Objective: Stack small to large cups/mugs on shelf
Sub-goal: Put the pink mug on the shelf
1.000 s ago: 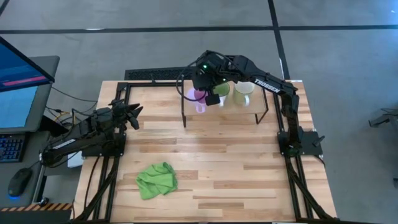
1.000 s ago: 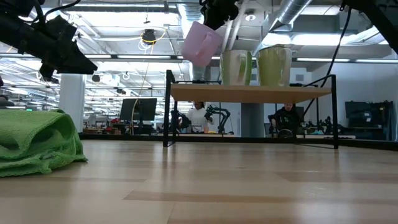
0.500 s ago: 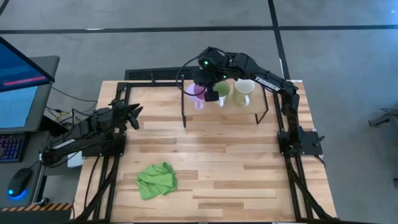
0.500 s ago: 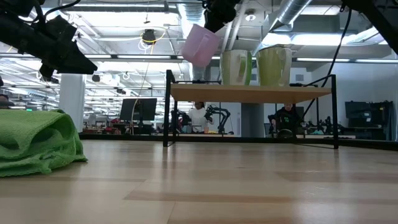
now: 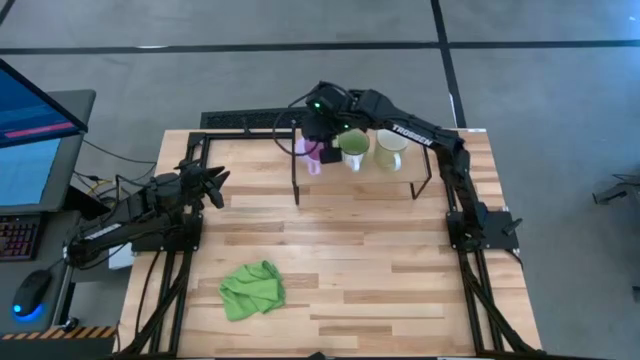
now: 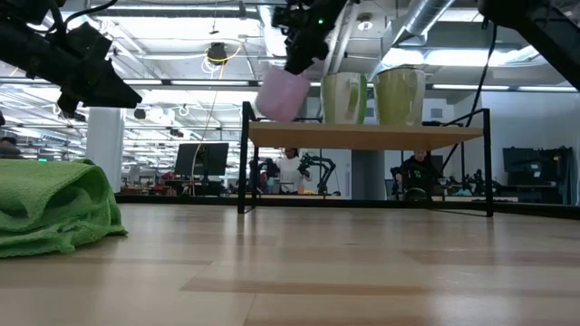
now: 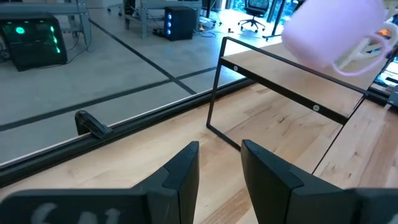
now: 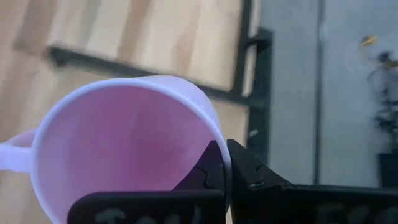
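In the high view, the lilac mug (image 5: 309,153) is held over the left end of the shelf (image 5: 415,172) by the right gripper (image 5: 318,140), beside the green mug (image 5: 352,147) and the cream mug (image 5: 389,148), which stand on the board; the left gripper (image 5: 213,184) waits near the table's left edge, well apart from the shelf, and a green cloth (image 5: 252,289) lies on the wooden table (image 5: 380,280). In the low view, the lilac mug (image 6: 282,92) is seen tilted and raised, its lower corner near the shelf's (image 6: 362,136) left end, and not yet set down. It is judged that the mug should be levelled before it is lowered, and kept clear of the green mug (image 6: 343,98) so that nothing is knocked. Behind, an open hall with desks, screens and seated people is visible. In the left wrist view, the left fingers (image 7: 180,177) are seen a little apart with nothing between them. In the right wrist view, the mug's rim (image 8: 221,155) is pinched firmly between the closed fingers of the right gripper (image 8: 225,171).
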Controlling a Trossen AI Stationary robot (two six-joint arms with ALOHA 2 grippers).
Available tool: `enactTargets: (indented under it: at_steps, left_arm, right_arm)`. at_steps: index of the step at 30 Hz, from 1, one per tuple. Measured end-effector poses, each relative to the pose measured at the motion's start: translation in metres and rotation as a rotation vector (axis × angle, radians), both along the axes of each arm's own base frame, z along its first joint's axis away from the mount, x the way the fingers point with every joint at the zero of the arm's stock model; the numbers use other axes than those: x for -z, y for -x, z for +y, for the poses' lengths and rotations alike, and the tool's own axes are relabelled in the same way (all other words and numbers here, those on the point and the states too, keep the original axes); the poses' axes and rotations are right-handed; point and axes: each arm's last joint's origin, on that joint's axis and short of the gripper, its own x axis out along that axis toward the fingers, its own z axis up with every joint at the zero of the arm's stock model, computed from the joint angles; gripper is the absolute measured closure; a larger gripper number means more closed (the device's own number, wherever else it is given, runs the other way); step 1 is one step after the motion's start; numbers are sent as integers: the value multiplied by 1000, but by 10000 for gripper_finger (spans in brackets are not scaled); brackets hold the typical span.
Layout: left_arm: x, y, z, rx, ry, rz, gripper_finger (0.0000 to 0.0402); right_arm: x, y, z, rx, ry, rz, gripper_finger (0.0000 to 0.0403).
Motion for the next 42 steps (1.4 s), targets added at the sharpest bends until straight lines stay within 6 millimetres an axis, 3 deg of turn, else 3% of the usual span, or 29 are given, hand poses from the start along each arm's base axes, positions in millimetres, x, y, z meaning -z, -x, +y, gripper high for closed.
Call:
enactTargets:
  at_steps: [13,42]
  left_arm:
    - [0,0,0,-4,-1,0,291]
    - [0,0,0,1,1,-1,291]
  right_arm:
    - [6,9,-4,35,-53,83,393]
    - [11,5,-4,39,-54,86,377]
